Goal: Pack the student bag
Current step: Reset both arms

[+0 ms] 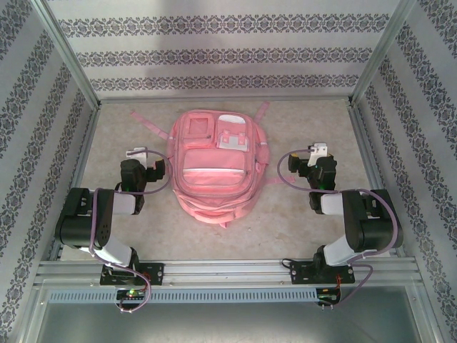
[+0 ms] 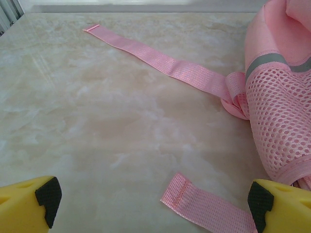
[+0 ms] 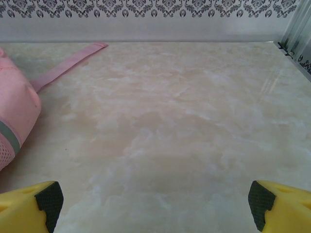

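Top external: marbled worktop (image 1: 285,214), patterned walls (image 1: 214,50). The student bag (image 1: 214,171) lies pockets-up, long axis frame top to bottom. Your left claw (image 2: 153,196) and right claw (image 3: 153,196) stand open, empty.

Desk: pale beige marbled top (image 1: 300,229), smooth with a faint sheen, running up to the walls on three sides.
Back wall: white panel (image 1: 228,43) along the far edge, crossed by horizontal bands of grey damask pattern.
Left wall: the same banded paper (image 1: 32,121), standing along the left edge.
Right wall: the same banded paper (image 1: 428,121), standing along the right edge.
Posts: silvery metal posts (image 1: 68,50) rising at the two far corners.
Near rail: aluminium profile (image 1: 228,271) across the near edge, with a slotted grey strip (image 1: 235,294) just below it.
Light: soft and even, shadows faint.
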